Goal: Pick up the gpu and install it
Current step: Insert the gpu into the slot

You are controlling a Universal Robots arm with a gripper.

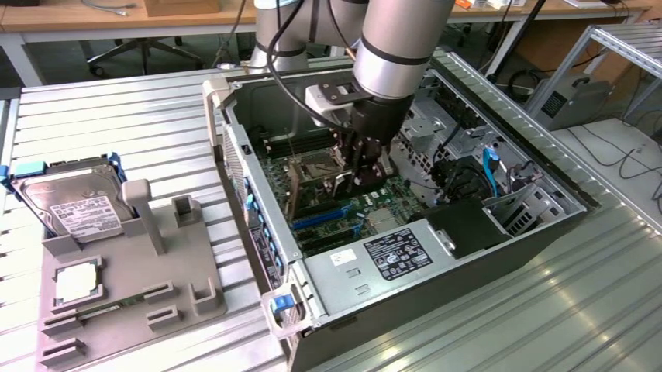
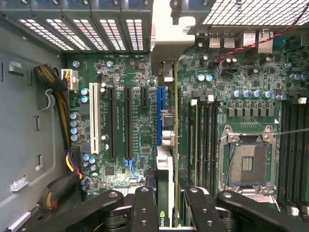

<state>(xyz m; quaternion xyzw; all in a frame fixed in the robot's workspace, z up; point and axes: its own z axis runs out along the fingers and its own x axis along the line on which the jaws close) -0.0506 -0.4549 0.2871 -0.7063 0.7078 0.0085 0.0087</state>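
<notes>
The gpu (image 2: 165, 164) shows edge-on in the wrist view, a slim dark card with a green board edge, running from between my fingers (image 2: 145, 208) up to its pale metal bracket (image 2: 164, 29) at the case's rear wall. My gripper (image 2: 169, 193) is shut on the card's two faces. The card stands upright over the motherboard (image 2: 125, 130), right beside the blue expansion slot (image 2: 161, 99); whether it is seated I cannot tell. In the exterior view, the gripper (image 1: 364, 172) reaches down inside the open computer case (image 1: 538, 167), low over the board.
At the exterior view's left, a grey fixture (image 1: 135, 291) holds a silver hard drive (image 1: 77, 205), a processor chip (image 1: 77, 283) and a thin RAM stick (image 1: 104, 310). Inside the case are the empty CPU socket (image 2: 246, 162), cable bundles (image 2: 58, 96) and a power supply (image 1: 398, 252).
</notes>
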